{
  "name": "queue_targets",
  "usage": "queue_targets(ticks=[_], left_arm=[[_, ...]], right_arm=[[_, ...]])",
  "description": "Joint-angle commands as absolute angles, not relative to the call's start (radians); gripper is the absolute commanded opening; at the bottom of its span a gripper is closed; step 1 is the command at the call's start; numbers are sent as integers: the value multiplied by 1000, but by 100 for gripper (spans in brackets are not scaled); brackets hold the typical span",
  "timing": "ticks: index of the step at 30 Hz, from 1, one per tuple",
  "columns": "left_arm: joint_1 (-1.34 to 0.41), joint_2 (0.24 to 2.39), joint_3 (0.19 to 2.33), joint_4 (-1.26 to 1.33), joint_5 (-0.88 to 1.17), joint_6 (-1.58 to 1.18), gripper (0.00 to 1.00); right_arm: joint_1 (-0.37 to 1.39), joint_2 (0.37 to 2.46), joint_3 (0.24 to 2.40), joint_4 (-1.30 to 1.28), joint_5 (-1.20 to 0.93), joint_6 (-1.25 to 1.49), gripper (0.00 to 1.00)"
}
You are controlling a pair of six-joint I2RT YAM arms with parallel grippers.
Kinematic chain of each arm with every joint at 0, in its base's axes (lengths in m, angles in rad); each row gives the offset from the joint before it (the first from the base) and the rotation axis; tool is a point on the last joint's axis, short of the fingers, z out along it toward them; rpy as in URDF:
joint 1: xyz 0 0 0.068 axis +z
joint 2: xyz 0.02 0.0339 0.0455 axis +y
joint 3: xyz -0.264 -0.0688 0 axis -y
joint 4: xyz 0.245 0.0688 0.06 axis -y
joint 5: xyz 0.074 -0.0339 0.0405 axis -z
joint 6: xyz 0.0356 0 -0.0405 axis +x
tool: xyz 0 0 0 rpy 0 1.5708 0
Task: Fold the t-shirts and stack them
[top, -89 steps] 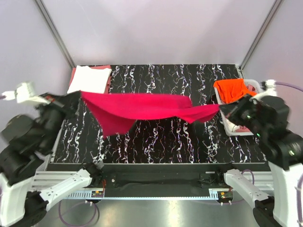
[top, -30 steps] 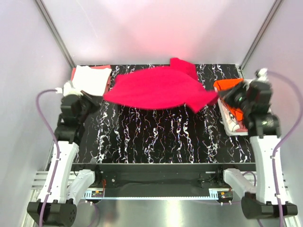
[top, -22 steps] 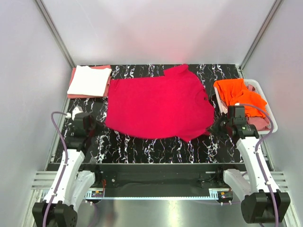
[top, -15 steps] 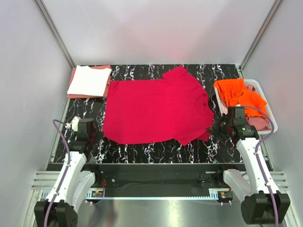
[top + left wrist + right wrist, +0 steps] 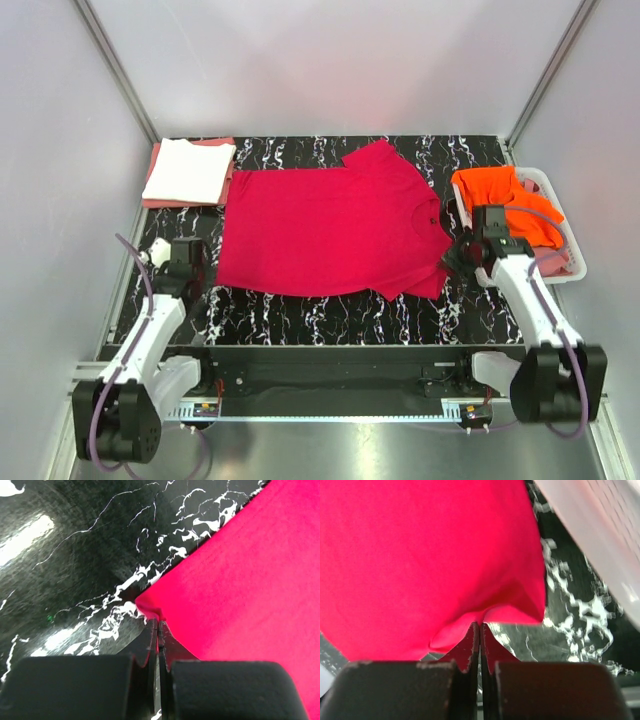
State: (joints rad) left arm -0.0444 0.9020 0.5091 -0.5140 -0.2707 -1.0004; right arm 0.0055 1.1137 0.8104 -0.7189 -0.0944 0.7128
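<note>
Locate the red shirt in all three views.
Top external: red shirt spread flat mid-table.
Left wrist: fills the right; corner in left pincer.
Right wrist: upper left; edge in right pincer.
Shared landmark: black marbled table.

No text, label, brand, number or sign can be read in any view (the crimson t-shirt (image 5: 330,230) is plain cloth, and the white veins on the black surface (image 5: 300,320) are a marble pattern, not writing).
</note>
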Motion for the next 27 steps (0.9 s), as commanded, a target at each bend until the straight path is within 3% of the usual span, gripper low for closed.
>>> queue_targets(ticks=[1, 14, 27], left_arm=[[-40, 989, 577, -413, -325, -1040, 0], [-40, 1331, 784, -353, -331, -1006, 0], [-40, 1532, 945, -325, -310, -937, 0]], right_arm=[[6, 1239, 942, -644, -52, 605, 0], [6, 1500, 1218, -690, 5, 451, 0], [8, 1611, 1281, -690, 83, 442, 0]])
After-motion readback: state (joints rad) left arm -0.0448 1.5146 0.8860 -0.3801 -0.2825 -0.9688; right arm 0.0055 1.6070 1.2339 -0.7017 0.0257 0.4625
